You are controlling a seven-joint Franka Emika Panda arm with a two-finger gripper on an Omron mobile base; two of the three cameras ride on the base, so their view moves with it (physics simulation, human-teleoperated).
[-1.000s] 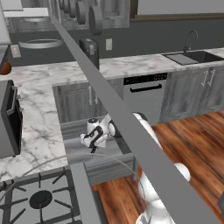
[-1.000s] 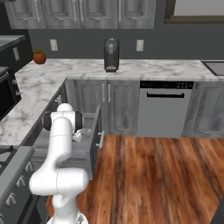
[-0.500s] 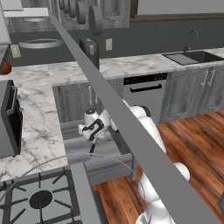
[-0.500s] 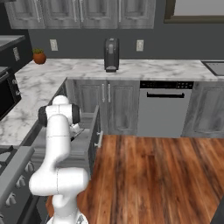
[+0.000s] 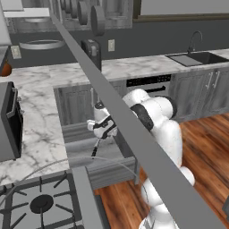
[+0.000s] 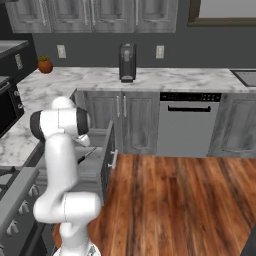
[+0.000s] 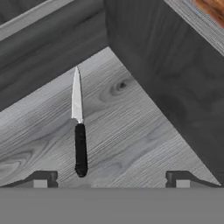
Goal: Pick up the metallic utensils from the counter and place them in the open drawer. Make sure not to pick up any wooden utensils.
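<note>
Drawer (image 7: 131, 131) stands pulled out below the marble worktop (image 5: 40, 129), a shallow grey box with a wood-grain floor, and the knife (image 7: 78, 127) lies flat on that floor. Its black handle sits toward the near edge of the hand view and the silver blade runs away from it, so the long axis goes almost straight up that picture, the tip leaning a touch to the left. One dark drawer wall rises to the right of the knife, well clear of it, and another crosses beyond the tip.

The claw (image 7: 111, 178) hangs over the drawer with its two tips spread wide, one at each side of the bottom of the hand view, and it grips nothing; the handle end of the knife lies between the tips, nearer the left one.

From the left base camera the claw (image 5: 103, 129) is small and partly crossed by a grey bar, and a thin dark line below it is probably the knife (image 5: 95, 150). In the right base camera the arm's white body covers much of the drawer (image 6: 102, 160).
</note>
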